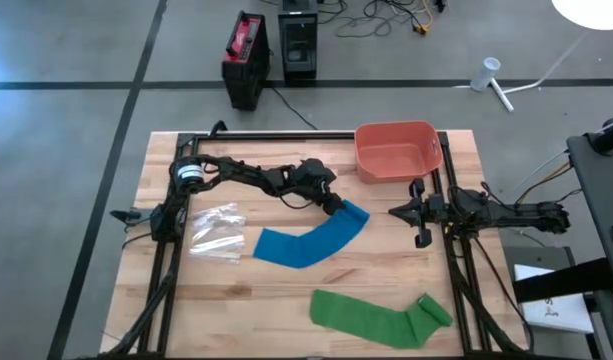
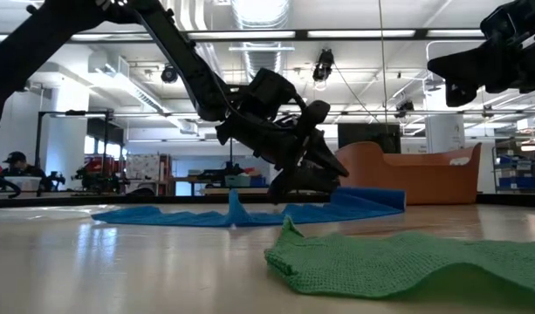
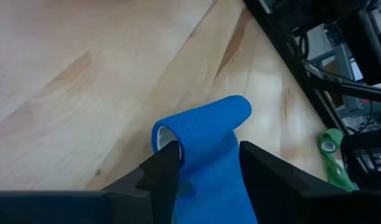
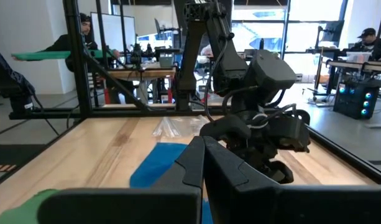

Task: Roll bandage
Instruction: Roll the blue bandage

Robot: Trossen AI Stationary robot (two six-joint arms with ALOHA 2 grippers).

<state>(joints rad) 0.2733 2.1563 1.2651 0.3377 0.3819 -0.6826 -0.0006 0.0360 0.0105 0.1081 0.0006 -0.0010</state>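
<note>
A blue bandage [image 1: 306, 240] lies flat on the wooden table as a curved strip. Its far right end is wound into a short roll [image 3: 202, 121] around a white core [image 3: 162, 134]. My left gripper [image 1: 333, 206] sits at that roll, slanting down, partly open. A green bandage [image 1: 371, 315] lies spread out near the front edge, its right end bunched [image 1: 431, 310]. My right gripper [image 1: 418, 213] waits shut at the table's right side, above the surface, touching nothing. My left gripper has the blue bandage's rolled end between its two fingers, one fingertip [image 3: 171, 152] at the core end and the other [image 3: 247, 152] at the opposite edge. The fingers slant down from the table's left and lie along the strip. The roll [image 3: 206, 134] rests on the table.
An orange bin [image 1: 396, 150] stands at the far edge, just beyond the roll. A clear plastic bag [image 1: 216, 232] lies left of the blue strip. Black frame rails [image 1: 451, 260] run along the table's left and right sides.
</note>
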